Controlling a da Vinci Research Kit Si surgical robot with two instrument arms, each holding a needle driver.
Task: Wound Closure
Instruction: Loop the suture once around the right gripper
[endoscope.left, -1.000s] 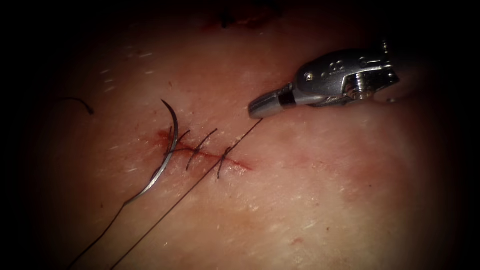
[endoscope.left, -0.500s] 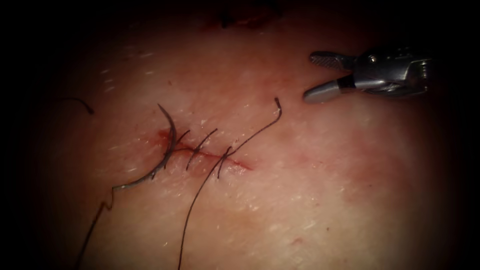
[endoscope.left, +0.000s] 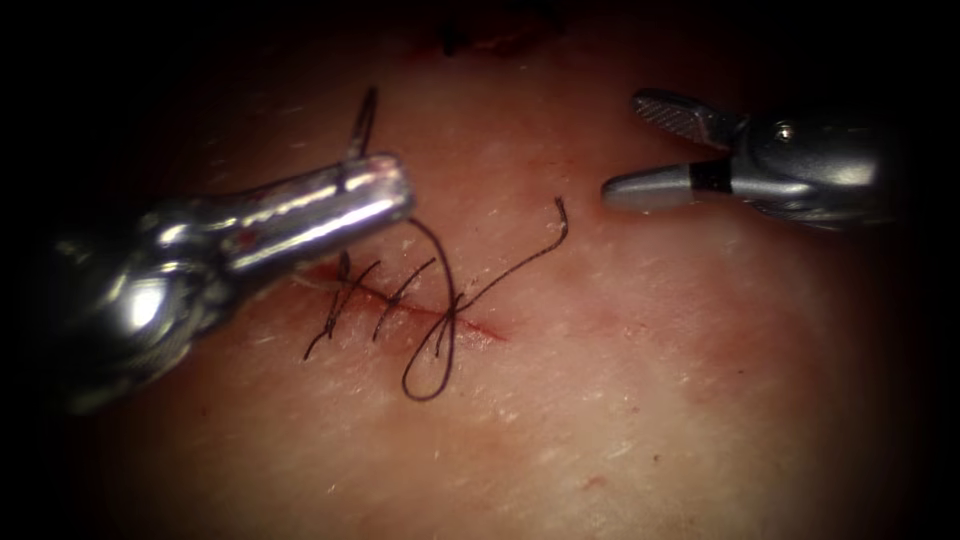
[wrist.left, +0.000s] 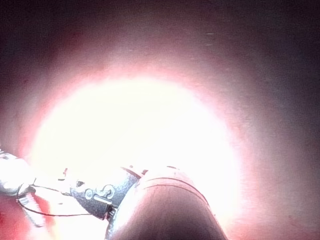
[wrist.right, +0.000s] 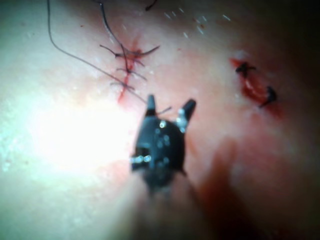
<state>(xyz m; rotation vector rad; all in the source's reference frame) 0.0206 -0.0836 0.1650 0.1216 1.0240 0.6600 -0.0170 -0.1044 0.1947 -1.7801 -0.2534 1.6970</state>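
Needle (endoscope.left: 362, 122) held by the left tool (endoscope.left: 395, 195) near the swaged end; its point rises up and away above the jaws, clear of the tissue (endoscope.left: 640, 400), on the left end of the cut (endoscope.left: 400, 305). Left jaws clamped on it, tip lying just above the cut's left end. In the left wrist view the left tool (wrist.left: 20, 187) shows with thread crossing beside it.

Thread (endoscope.left: 440, 330) runs from the left tool down in a loop that crosses the cut at the rightmost stitch, curls below it, then rises to a free end up right, near the right tool. Three stitches cross the cut.

Right tool (endoscope.left: 630, 150) hangs above and right of the cut, jaws spread wide, holding nothing, touching nothing. Its lower jaw tip sits near the thread's free end but apart from it. In the right wrist view the right tool (wrist.right: 169, 106) shows both jaws parted over the tissue, just short of the stitched cut (wrist.right: 127, 65). A second small wound (wrist.right: 255, 85) with dark stitches lies well apart.

Bare tissue open below and right of the cut.

Since half a second ago: the left tool has come in and the needle, then lying across the cut's left end, is lifted. Thread below the cut has drawn into a loop. Right tool barely shifted, jaws as wide
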